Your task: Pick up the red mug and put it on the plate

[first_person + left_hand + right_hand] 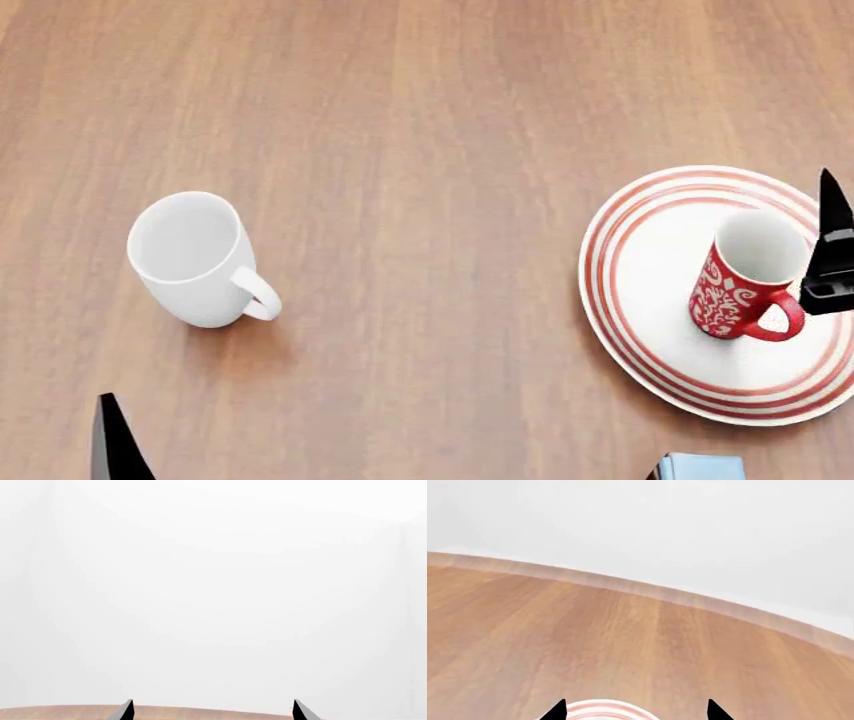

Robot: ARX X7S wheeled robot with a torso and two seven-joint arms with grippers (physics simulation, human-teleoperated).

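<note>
Two glossy ceramic mugs stand upright on the wood-grain table (427,130): a plain white mug (198,258) at left, and the tall swirl-patterned red mug (742,281) on the round red-ringed plate (641,260) at right. Both the left gripper (212,711) and the right gripper (635,711) have their fingers spread, holding nothing.

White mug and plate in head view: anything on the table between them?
Nothing. In the head view only bare wooden table separates the white mug from the plate, which carries the red mug.
</note>
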